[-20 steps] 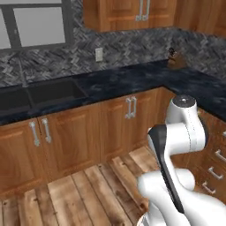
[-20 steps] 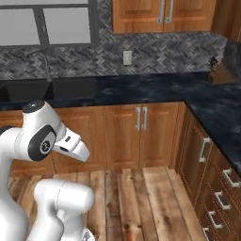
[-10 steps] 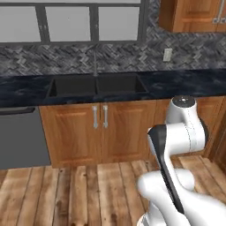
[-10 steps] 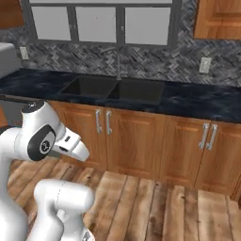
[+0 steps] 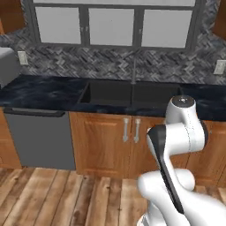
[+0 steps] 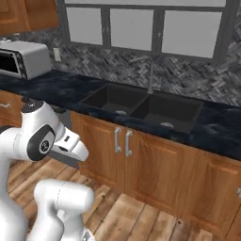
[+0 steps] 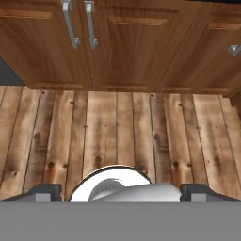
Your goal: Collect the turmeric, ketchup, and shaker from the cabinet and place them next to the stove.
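My gripper hangs over the wooden plank floor, pointing down in front of the base cupboard doors. Its two dark fingertips stand far apart at the bottom of the hand view with nothing between them, so it is open. The arm is folded close above the base. The turmeric, the ketchup, the shaker and the stove are out of view. A corner of an orange-brown wall cabinet shows at the upper left, and its inside is hidden.
A dark double sink with a tall faucet sits in the black countertop under a window. A grey dishwasher front stands at the left. A silver countertop oven stands on the counter's left end.
The whole picture has swung left along the counter, so the base has turned or driven. The sink is now central, and the dishwasher and countertop oven have come into view. The arm's pose is unchanged.
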